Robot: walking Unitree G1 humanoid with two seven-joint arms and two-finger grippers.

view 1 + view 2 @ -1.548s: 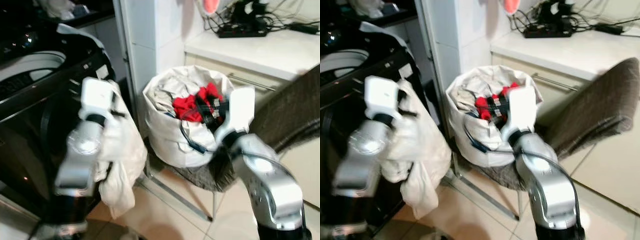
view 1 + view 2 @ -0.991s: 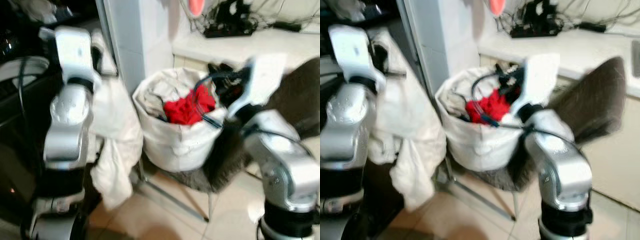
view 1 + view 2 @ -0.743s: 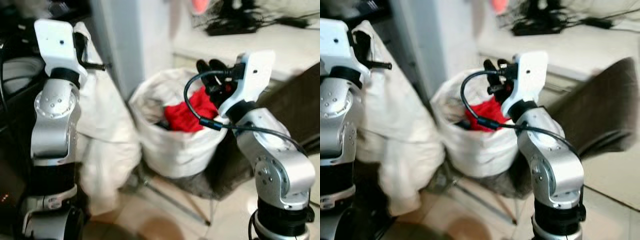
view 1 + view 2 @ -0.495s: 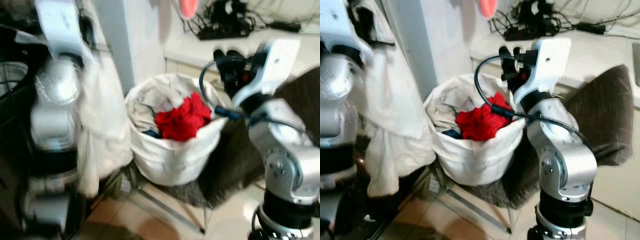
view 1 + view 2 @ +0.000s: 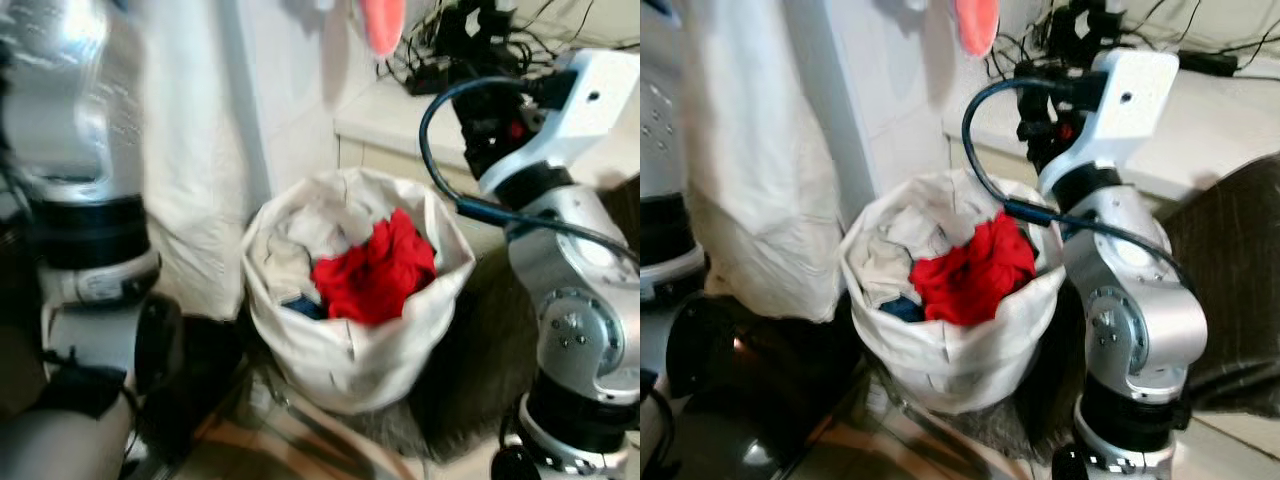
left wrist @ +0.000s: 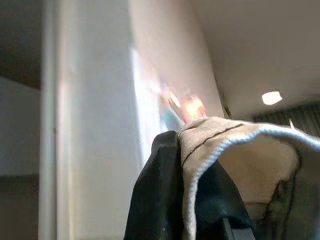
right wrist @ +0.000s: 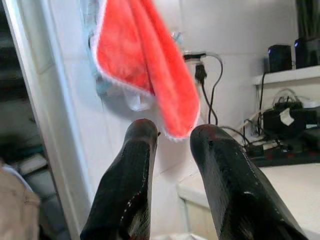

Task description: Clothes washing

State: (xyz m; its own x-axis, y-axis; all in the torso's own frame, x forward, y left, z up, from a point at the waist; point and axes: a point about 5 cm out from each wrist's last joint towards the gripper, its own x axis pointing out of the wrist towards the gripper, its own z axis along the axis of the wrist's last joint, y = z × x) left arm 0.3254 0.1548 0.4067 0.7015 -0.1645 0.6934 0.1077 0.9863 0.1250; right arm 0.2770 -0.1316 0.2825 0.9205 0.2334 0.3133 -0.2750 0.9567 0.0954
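1. head views: your landmark is the laundry bag [image 5: 350, 340] on the chair. the cream garment [image 5: 750, 170] hangs long and upright to the bag's left, from your raised left arm. the red garment [image 5: 970, 270] lies in the bag's mouth, below the right gripper [image 5: 1045, 110], the nearer one.
2. left wrist: the left gripper [image 6: 185, 195] is clamped on the cream garment's hem.
3. right wrist: the right gripper's fingers [image 7: 130, 185] are parted, holding nothing, aimed at an orange cloth [image 7: 150, 65] on the wall.

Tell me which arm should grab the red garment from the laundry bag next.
Right, probably. The right gripper is open and holds nothing, raised just beyond the laundry bag where the red garment lies on top. The left gripper is shut on the white cloth, held high.
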